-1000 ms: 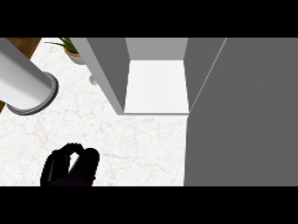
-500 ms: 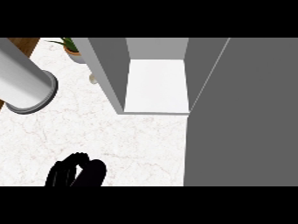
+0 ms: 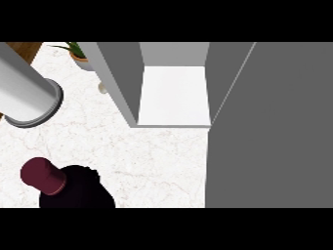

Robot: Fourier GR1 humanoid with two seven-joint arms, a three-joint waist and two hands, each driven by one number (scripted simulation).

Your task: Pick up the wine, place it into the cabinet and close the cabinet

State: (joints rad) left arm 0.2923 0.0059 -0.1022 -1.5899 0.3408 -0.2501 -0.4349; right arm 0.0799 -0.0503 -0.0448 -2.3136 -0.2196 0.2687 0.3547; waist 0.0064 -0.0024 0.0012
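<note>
Wine at lower left, cabinet open.
You cannot tell from here whether the black hand grips it.

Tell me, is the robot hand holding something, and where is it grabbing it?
The black robot hand at the lower left seems curled round the wine bottle with the dark red top, below that top. The body is hidden.

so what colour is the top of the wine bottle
Dark maroon, on the wine bottle's cap, seen in the head view.
</note>
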